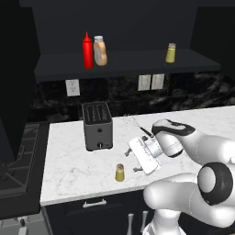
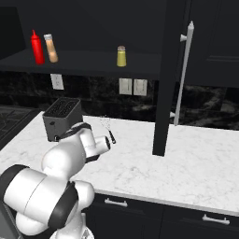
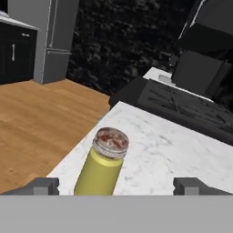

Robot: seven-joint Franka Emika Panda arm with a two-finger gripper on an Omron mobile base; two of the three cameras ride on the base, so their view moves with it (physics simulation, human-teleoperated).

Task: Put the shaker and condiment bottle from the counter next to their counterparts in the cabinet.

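White marbled counter (image 1: 193, 121) spans the frame, with the near-black cabinet (image 1: 133, 64) mounted above it, one long open shelf.

Shelf contents, left base view: red squeeze bottle (image 1: 87, 50) at left; orange-tan condiment bottle (image 1: 100, 50) just beside it on the right, upright, close enough that I cannot tell whether they touch. Twin shaker (image 1: 170, 53) stands well apart toward the right end of the shelf.

Counter contents: dark toaster (image 1: 97, 125) at rear left; a wire whisk (image 1: 136, 123) to its right, near the wall side.

Gripper (image 1: 130, 160) is low over the counter, pointing left, jaws standing wide with nothing between the pads. In the hand view both fingertips (image 3: 42, 186) flank the shaker without contact.

Shaker (image 1: 120, 172) sits upright on the counter near the front edge, in front of the toaster, just beside the gripper. Yellow-olive body, brownish speckled cap (image 3: 110, 140).
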